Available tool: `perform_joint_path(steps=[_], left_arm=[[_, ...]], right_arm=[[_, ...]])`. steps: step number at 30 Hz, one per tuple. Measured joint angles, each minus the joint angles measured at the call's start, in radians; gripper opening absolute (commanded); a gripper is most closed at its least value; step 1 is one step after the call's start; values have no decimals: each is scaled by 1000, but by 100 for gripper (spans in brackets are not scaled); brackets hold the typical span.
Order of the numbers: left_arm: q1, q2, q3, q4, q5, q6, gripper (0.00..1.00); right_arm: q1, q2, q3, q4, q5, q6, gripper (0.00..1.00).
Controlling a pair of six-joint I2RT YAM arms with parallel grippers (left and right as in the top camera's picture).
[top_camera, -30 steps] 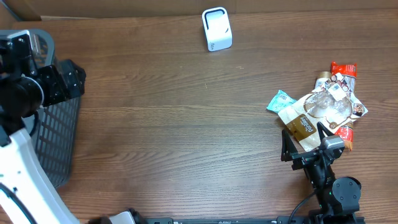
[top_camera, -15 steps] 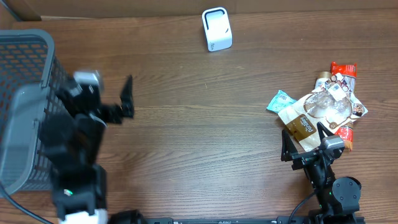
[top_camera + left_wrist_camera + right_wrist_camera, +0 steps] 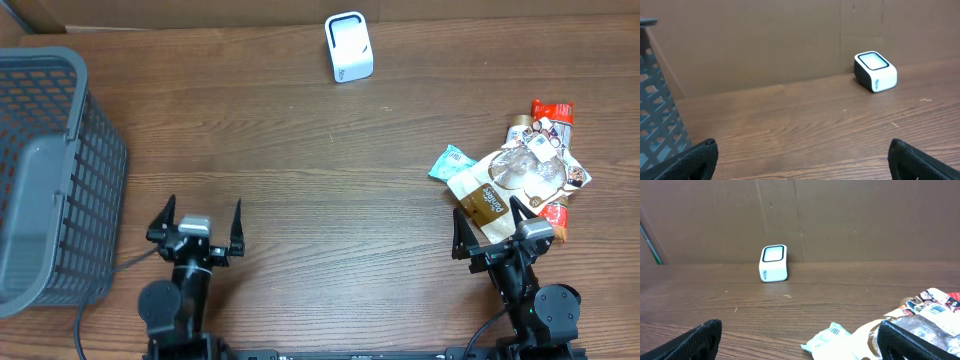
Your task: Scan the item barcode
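Crinkly film and foil: a loose heap of snack packets (image 3: 520,175) at the right side of the wooden counter (image 3: 330,200), just ahead of the right pincer (image 3: 487,226) and not touched by it. Topmost, a clear-fronted packet (image 3: 527,168) across a brown-and-white pouch (image 3: 483,197), with a teal sachet (image 3: 452,162) poking out on the left and a red wrapper (image 3: 553,110) at the far end. Probably light, soft and slippery, apt to buckle or slide when pinched and to drag a neighbour along. Best taken by a free edge or sealed seam, perhaps the near corner of the pouch or the lone sachet, clear of any printed label. A barcode visible from here, on the small white label on the clear-fronted packet. Spread fully wide and empty, the right pincer. Likewise gaping and empty, the left pincer (image 3: 200,216), near the front edge, beside the grey mesh basket (image 3: 50,170). At the far middle, well apart from the heap, the white barcode scanner (image 3: 348,47), its dark-rimmed window turned upward.
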Motion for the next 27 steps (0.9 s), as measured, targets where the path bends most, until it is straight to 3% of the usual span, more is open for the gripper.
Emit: perform_joint_path(steps=[6, 27], left_arm=[[0, -137, -57, -127, -10, 3, 100], [0, -167, -58, -127, -20, 3, 100]], right_arm=[[0, 0, 0, 0, 0, 0, 100], [0, 0, 0, 0, 0, 0, 100]])
